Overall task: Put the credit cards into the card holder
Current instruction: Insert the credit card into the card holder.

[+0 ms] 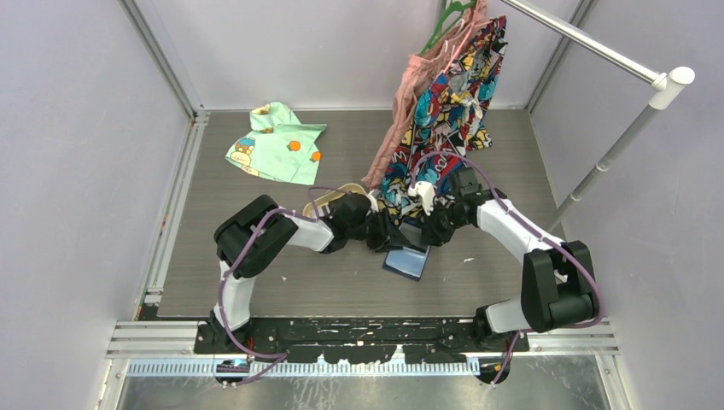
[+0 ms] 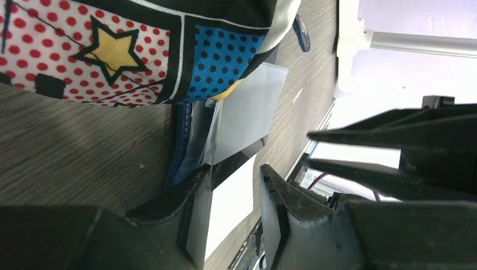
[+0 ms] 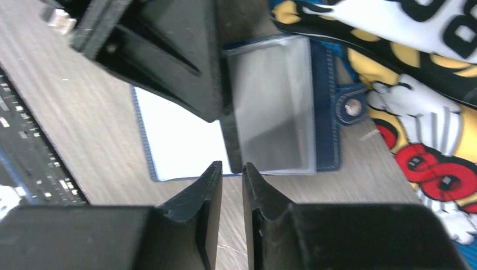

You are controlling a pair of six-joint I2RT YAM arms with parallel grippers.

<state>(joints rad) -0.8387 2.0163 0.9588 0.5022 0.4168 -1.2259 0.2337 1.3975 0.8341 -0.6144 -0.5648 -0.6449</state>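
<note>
I'm seeing card holder [image 1: 406, 260] lying open on table [image 1: 256, 282], far edge tucking under hanging shirt [image 1: 444, 111]. Left gripper [image 2: 235, 174] fingers standing spread over glossy pocket; right gripper [image 3: 232, 169] fingers barely parted, pinching nothing. I'm not finding credit cards anywhere, so I'm unable to judge how many remain

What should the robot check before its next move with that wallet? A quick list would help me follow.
1. Card holder lies open on the table: ok.
2. Its glossy pocket faces up and uncovered: ok.
3. Left gripper has its jaws apart above the holder: ok.
4. Right gripper has its jaws slightly apart with nothing between them: ok.
5. A credit card sits in or at the pocket: cannot tell.
6. Hanging shirt is clear of the holder: not ok, its hem hangs at the holder's far edge.
</note>
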